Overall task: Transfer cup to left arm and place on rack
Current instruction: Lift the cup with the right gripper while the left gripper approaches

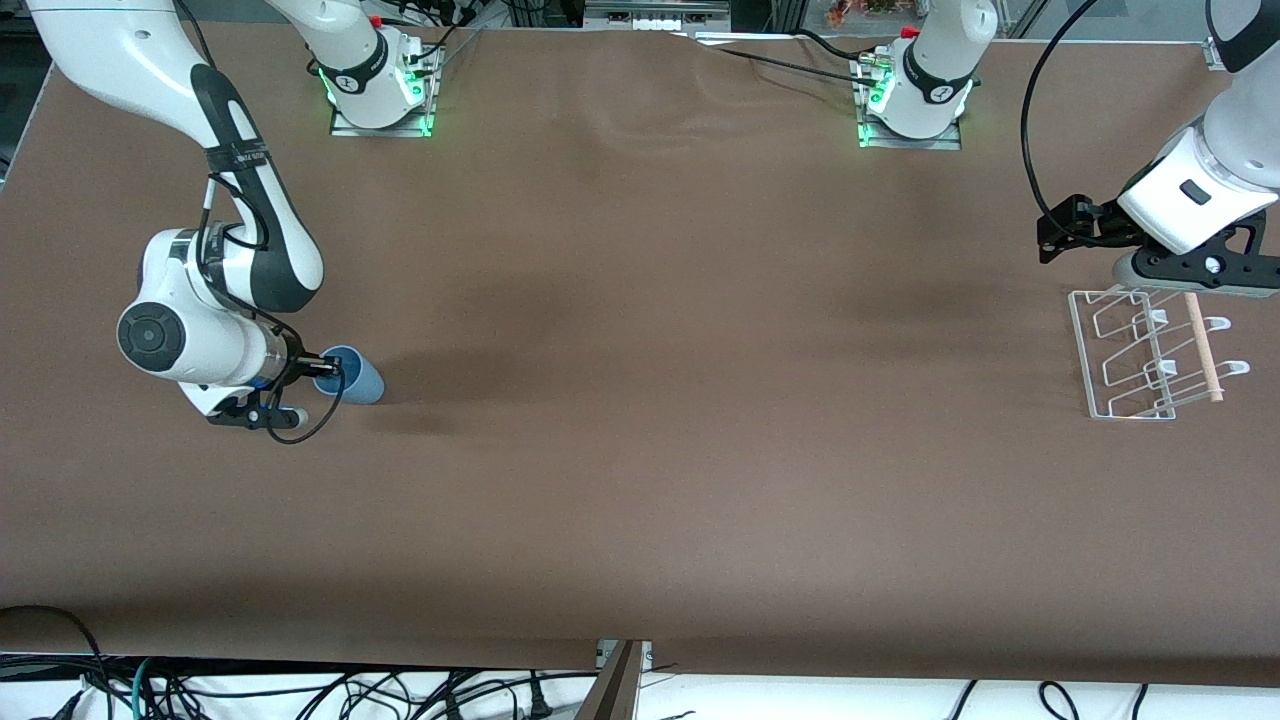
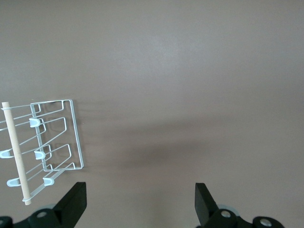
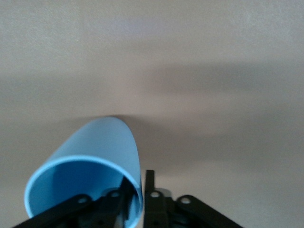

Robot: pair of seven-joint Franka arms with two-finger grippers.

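Right wrist view: the cup (image 3: 95, 156) lies on its side at the table's (image 1: 640, 450) right-arm end, its rim pinched by the right gripper (image 1: 328, 375). At three o'clock, the waiting left gripper (image 2: 140, 202), fingers apart, hangs over the rack (image 1: 1150, 355).

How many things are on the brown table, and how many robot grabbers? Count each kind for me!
Blue cup: 1
White wire rack: 1
Robot grippers: 2, the right gripper pinching the cup's rim, the left gripper open above the table beside the rack
Total: 4
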